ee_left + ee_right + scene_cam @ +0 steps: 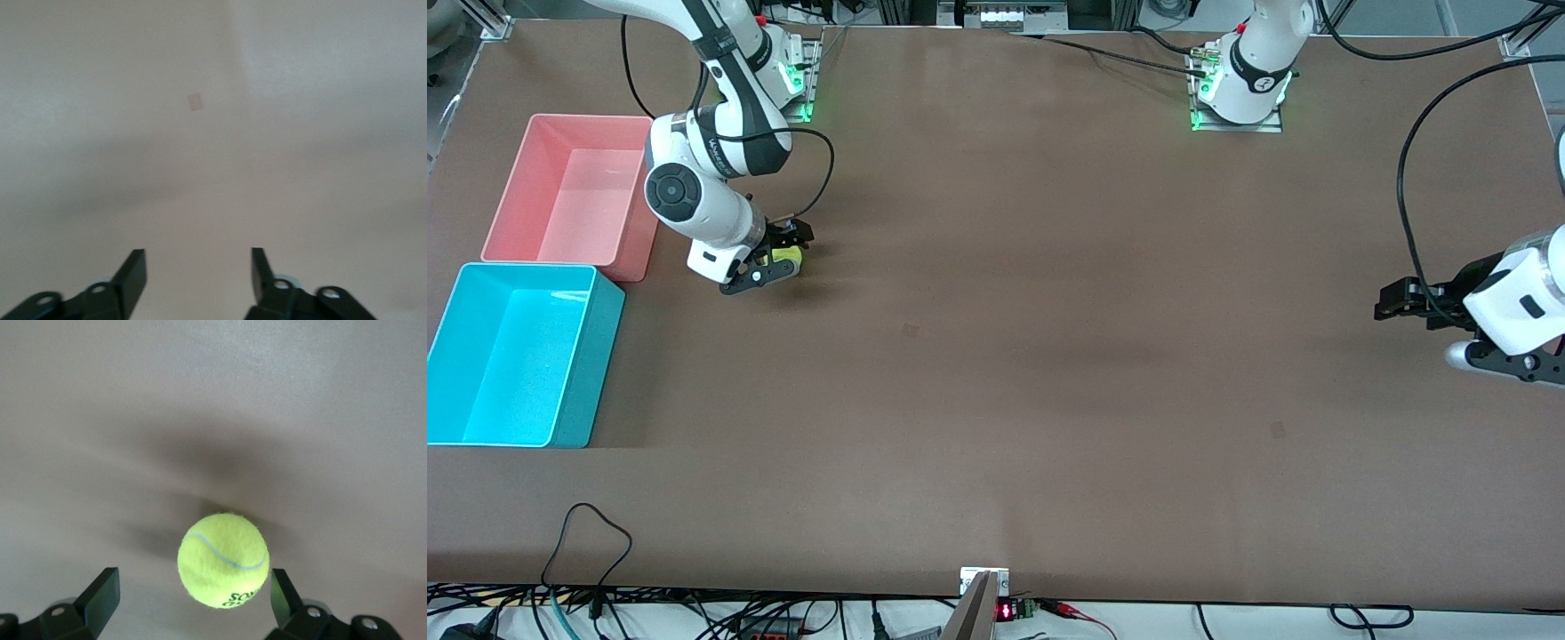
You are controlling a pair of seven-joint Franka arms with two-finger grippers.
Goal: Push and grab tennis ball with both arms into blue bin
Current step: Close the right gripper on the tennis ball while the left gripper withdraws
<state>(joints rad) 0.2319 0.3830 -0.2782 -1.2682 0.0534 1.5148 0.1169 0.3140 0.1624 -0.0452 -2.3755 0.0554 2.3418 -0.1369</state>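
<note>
While the right claw (pixel 783 260) stands wide around the tennis ball (pixel 223 560), not yet clamped, the grab and carry to the blue bin (pixel 591 378) between eight and nine o'clock remain. Fuzzy yellow-green, it rests on the tabletop (pixel 1049 356). Left claw (pixel 198 270), wide and empty, waits.

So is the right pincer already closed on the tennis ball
No, the right pincer is open, and in the right wrist view the tennis ball sits between its fingers with a gap on one side.
</note>
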